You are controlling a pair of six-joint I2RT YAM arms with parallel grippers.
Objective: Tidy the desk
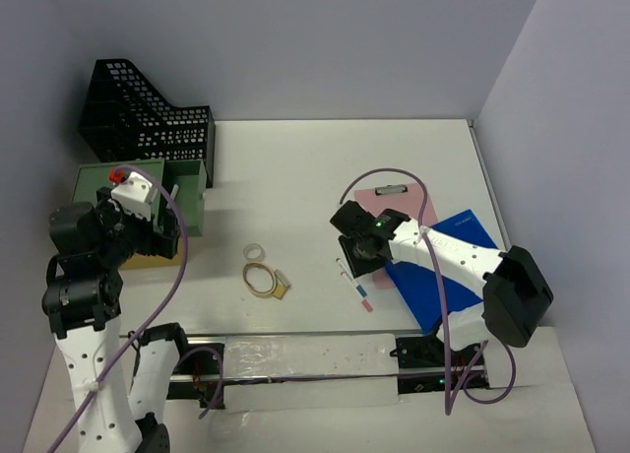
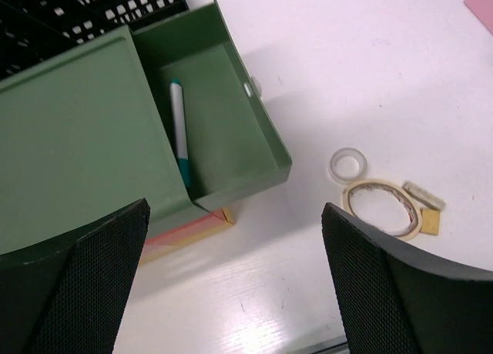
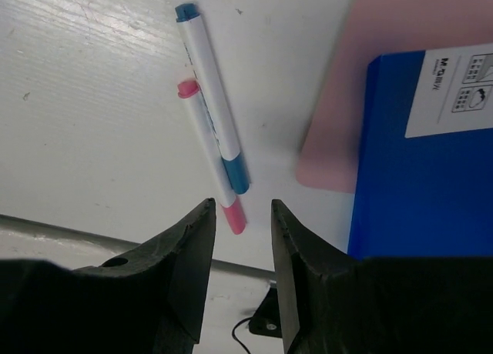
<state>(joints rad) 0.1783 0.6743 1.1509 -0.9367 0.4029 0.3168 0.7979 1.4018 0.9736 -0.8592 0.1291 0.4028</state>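
Desk (image 1: 325, 177) lies flat and white beneath both arms. Right gripper (image 3: 241, 208) hangs low over its right-centre area, jaws parted by a narrow gap with nothing between them. The end of a pink pen (image 3: 209, 158) lies on the desk just beyond the tips, with a blue pen (image 3: 212, 100) touching it alongside. Left gripper (image 2: 235, 215) hovers over the desk's left side, jaws spread wide and empty, above the corner of a green box (image 2: 77, 138) whose open drawer holds a teal pen (image 2: 179, 131).
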